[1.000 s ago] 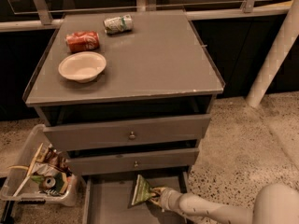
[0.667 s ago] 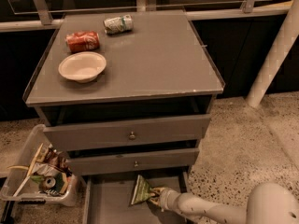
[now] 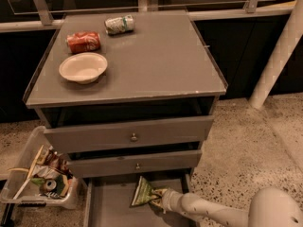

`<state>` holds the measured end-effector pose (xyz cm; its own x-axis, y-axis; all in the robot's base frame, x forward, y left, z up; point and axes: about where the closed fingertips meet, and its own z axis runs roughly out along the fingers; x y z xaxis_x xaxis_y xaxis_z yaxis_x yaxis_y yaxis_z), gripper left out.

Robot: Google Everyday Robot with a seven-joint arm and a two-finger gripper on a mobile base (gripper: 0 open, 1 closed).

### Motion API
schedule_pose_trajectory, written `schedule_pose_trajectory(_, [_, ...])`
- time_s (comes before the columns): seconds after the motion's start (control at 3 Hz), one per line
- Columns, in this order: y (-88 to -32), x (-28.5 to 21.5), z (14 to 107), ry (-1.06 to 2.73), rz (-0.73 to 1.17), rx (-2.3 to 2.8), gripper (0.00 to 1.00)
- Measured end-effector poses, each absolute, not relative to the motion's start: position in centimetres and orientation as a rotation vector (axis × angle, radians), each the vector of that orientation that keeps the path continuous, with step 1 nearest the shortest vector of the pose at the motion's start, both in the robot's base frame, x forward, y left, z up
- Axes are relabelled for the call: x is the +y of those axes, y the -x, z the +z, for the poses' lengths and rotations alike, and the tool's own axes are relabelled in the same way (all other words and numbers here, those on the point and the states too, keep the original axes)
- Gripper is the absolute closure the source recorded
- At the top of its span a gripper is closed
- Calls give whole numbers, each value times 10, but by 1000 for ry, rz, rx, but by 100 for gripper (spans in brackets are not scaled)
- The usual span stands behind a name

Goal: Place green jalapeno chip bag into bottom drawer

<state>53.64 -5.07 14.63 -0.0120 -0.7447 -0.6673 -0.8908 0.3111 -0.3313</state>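
Viewing the single camera view: the end effector (image 3: 160, 200) is reaching in from the lower right, low over the open bottom drawer (image 3: 111, 208). Its jaws are opening to let go of the right-hand edge of the green jalapeno chip bag (image 3: 142, 192). The bag is standing on edge, tilted, within the drawer's outline and just in front of the middle drawer's face. Whether its lower edge is touching the grey floor cannot be told.

Handling: the bag is judged to be light, soft and crinkly, with slippery foil and brittle contents. Gripping is best done at a sealed edge or corner under light pressure, so that the chips are not being crushed. On release it is likely to flop flat.

Counting:
- One chip bag.
- Three drawers: the two upper knobbed drawers (image 3: 133, 137) are sitting closed and the bottom one is standing open.
- One white bowl (image 3: 83, 67).
- Two crushed cans, the red can (image 3: 83, 41) and the green-white can (image 3: 119, 24). Bowl and cans are all resting on the desk (image 3: 156, 56).
- One clear bin (image 3: 28, 200) of oddments, sitting on the floor at the desk's left.
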Motion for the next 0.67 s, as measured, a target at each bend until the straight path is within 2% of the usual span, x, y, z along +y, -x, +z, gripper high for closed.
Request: schedule_pose_trajectory(0.67, [-536,-51,146,1468,233,1786,36])
